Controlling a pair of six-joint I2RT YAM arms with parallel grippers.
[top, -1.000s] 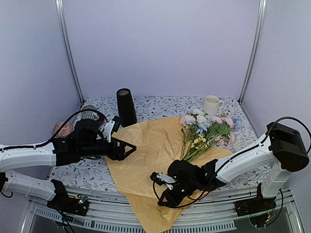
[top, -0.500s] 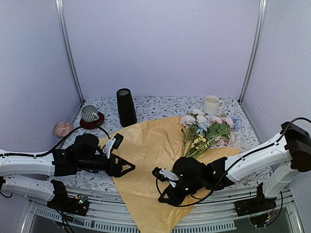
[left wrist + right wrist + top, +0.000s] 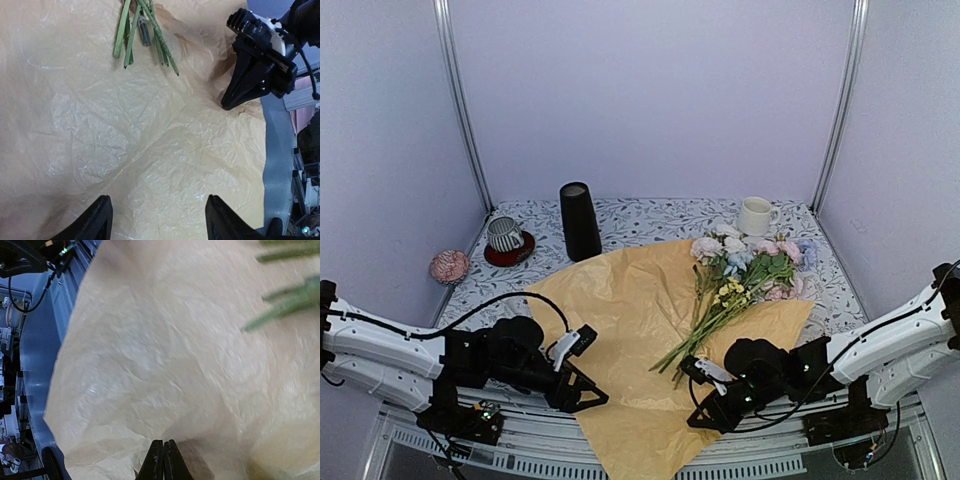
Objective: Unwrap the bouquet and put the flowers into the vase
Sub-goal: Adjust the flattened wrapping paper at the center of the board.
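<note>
Paper point(image 3: 640, 330): lies open on the table.
Flowers point(image 3: 745, 270): on the paper, more stem showing than before, well apart from the vase point(image 3: 579, 220).
Left gripper point(image 3: 157, 199): moved back to the near edge, fingers apart, holding nothing.
Right gripper point(image 3: 163, 444): moved right along the near edge, pinched shut; can't tell if it grips paper.
Meaning: unwrapping looks done; flowers next.

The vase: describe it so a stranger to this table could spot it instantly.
On the flower-patterned table, look along the back wall, left of centre, just beyond the spread tan paper. The vase stands upright there: a tall, slim black cylinder, far taller than the small striped object to its left and the white mug far right.
</note>
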